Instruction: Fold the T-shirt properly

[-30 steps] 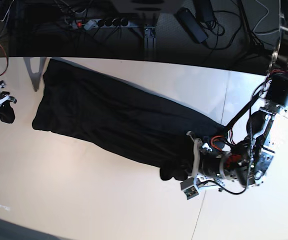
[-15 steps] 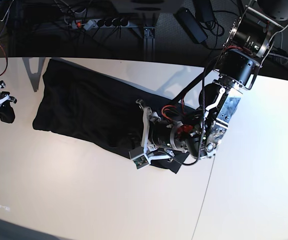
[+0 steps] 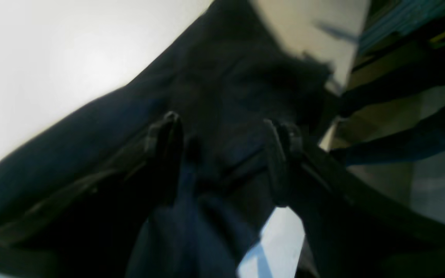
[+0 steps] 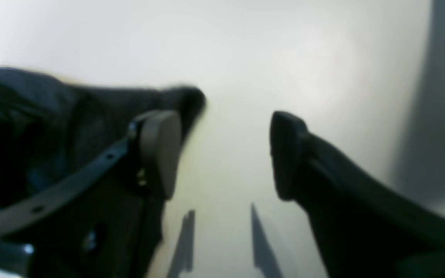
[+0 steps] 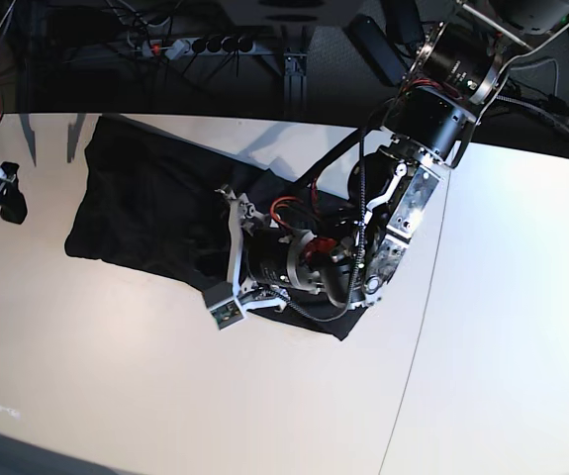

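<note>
Both grippers open; T-shirt point(image 5: 155, 213) lies partly folded on the table point(image 5: 165, 396).

The black T-shirt lies spread across the far part of the white table, its right-hand portion doubled over toward the middle. The left gripper point(image 5: 227, 247) hovers over the middle of the T-shirt, jaws spread; in the left wrist view its fingers point(image 3: 164, 154) stand apart with dark fabric below and between them, and contact with the fabric cannot be told. The right gripper point(image 4: 222, 154) sits off the T-shirt at the table's left edge, jaws apart over bare table, a dark bunch of cloth just beside one finger.
</note>
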Motion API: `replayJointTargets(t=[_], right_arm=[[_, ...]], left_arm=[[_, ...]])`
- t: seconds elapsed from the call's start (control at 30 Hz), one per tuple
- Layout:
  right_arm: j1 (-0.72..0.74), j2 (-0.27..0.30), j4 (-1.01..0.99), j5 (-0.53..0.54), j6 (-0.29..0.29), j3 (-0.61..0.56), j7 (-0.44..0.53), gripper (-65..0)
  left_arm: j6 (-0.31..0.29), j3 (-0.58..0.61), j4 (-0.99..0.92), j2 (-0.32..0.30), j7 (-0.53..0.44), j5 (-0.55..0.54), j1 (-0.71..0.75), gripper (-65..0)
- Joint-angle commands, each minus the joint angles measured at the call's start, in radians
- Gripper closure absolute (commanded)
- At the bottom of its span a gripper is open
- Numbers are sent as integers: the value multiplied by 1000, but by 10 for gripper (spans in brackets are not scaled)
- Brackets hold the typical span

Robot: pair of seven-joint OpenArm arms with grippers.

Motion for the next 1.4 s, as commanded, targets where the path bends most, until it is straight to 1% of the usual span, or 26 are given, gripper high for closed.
replayJointTargets(t=[0.0,0.07,0.17,0.3,0.47,0.67,0.83,1.03,1.2,1.37], right_arm=[[-28,19,13,41,63,9,5,-374],[-86,7,13,92,64,8,-3,-381],[-138,-25,13,140,64,7,-5,-427],[-143,-90,13,174,67,3,-7,-431],[-124,-157,13,180,67,-25,-7,-431],[-79,-215,12,161,67,-86,-7,-431],[-55,-260,11,142,67,-93,-2,-431],[-47,-289,0,115,66,-93,12,-431],[-39,-292,-11,91,66,-91,35,-431],[24,-292,-84,89,66,-92,34,-431]], left_arm=[[9,-5,15,7,-18,-13,-25,-368],[9,-6,15,5,-13,-13,-25,-368],[9,-29,15,-3,-2,-13,-25,-368],[9,-76,15,-21,2,-14,-24,-367],[8,-87,15,-42,2,-14,-27,-367],[9,-87,15,-55,14,-14,-27,-367],[9,-87,15,-82,16,-17,-27,-367],[8,-87,15,-108,16,-29,-27,-367],[8,-87,15,-122,16,-29,-27,-367],[8,-87,15,-125,16,-34,-27,-367]])
